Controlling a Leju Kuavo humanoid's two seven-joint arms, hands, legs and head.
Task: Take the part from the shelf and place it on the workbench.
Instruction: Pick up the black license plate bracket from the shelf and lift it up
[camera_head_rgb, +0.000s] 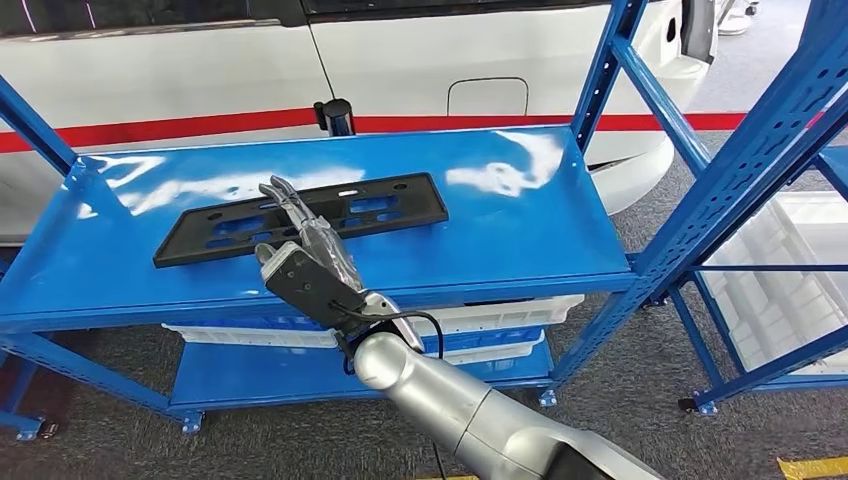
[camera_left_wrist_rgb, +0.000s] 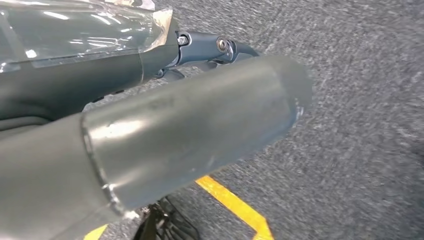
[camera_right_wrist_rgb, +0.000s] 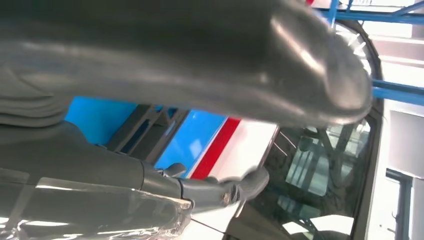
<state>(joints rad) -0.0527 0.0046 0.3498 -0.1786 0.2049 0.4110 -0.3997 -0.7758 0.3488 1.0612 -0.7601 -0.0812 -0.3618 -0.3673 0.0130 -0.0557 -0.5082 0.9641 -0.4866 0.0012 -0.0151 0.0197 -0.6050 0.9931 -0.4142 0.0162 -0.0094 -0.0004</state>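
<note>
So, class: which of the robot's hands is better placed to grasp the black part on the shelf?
The right hand: its fingers reach over the black part on the blue shelf. The left hand hangs over the floor.

Grey carpet floor (camera_head_rgb: 650, 400) spreads under everything, with a yellow line (camera_left_wrist_rgb: 235, 205) painted across it. A blue metal rack (camera_head_rgb: 610, 300) stands ahead, its glossy top shelf (camera_head_rgb: 500, 210) catching bright white glare from overhead light. Beneath sits a lower shelf (camera_head_rgb: 250, 375) carrying a white tray (camera_head_rgb: 500, 320). Behind the rack, a white vehicle (camera_head_rgb: 420, 60) with a red stripe (camera_head_rgb: 200, 125) fills the back. Off to the side, a second blue rack (camera_head_rgb: 760, 160) holds a white bin (camera_head_rgb: 790, 280).
</note>
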